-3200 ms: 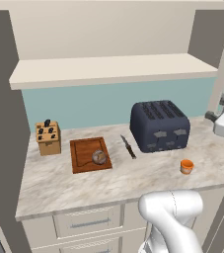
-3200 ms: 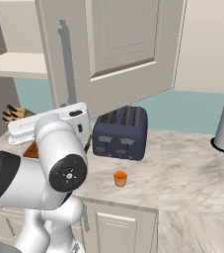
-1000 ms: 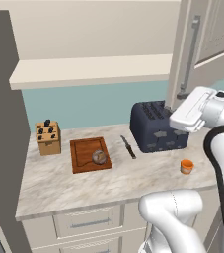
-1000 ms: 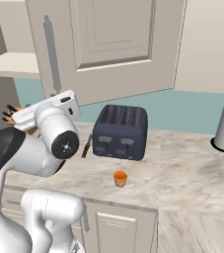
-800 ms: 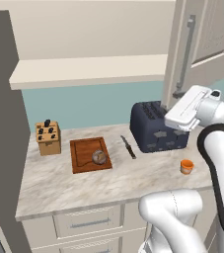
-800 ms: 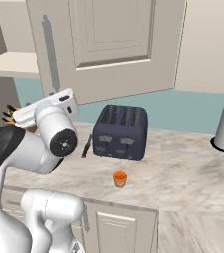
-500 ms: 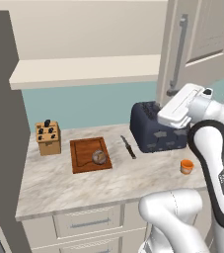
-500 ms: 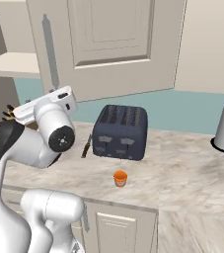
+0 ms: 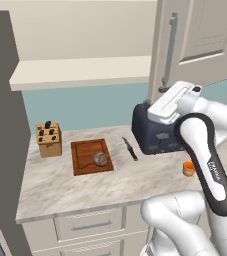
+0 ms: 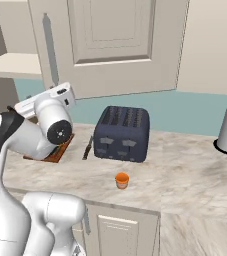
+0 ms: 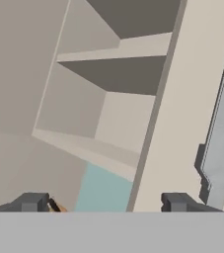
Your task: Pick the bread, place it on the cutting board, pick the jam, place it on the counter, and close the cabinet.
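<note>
Jaws: spread wide with nothing between them; the gripper (image 11: 103, 201) is seen in the hand view pointed at the free edge of the cabinet door, with the two dark fingertips (image 11: 32, 201) apart at the bottom.
Cabinet: the cabinet (image 9: 75, 37) is seen open, its door (image 9: 195, 35) swung out above the toaster (image 9: 155, 130); bare shelves are seen inside.
Door handling: judged rigid, hinged and light to swing, so a flat push is judged enough; the painted face is judged smooth and may let the fingers slide.
Hold point: the long silver bar handle (image 9: 170, 52) is judged the surest grip, or the panel near the free edge, far from the hinge.
Bread: the bread (image 9: 100, 158) is seen resting on the cutting board (image 9: 87, 157).
Jam: the jam (image 10: 121, 180) is seen upright on the counter (image 10: 185, 175), in front of the toaster.
Remaining: closing the door is judged the only step left.
</note>
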Available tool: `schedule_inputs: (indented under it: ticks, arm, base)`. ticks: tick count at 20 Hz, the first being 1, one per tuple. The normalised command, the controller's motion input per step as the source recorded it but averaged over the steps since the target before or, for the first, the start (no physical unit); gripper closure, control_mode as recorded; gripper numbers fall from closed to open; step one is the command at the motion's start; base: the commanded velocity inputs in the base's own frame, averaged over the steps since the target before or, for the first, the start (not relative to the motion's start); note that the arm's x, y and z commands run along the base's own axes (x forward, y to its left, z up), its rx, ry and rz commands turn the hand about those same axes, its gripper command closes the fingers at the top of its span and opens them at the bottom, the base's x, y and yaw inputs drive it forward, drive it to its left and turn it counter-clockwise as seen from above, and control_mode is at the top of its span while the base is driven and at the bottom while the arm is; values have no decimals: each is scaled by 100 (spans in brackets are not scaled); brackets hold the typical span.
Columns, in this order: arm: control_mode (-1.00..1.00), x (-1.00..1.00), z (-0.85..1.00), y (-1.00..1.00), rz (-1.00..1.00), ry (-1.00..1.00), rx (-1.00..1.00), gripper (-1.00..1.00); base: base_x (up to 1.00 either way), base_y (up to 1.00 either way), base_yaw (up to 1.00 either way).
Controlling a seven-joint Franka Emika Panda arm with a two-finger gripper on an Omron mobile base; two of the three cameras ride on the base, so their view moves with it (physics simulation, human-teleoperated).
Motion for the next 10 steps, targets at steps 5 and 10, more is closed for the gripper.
schedule_inputs:
  ticks: [5, 10]
  arm:
    - [-100, 56, -26, 19, 0, 0, 0, -100]
    - [-100, 53, -23, 18, 0, 0, 0, -100]
  base:
    - [0, 0, 0]
    - [0, 0, 0]
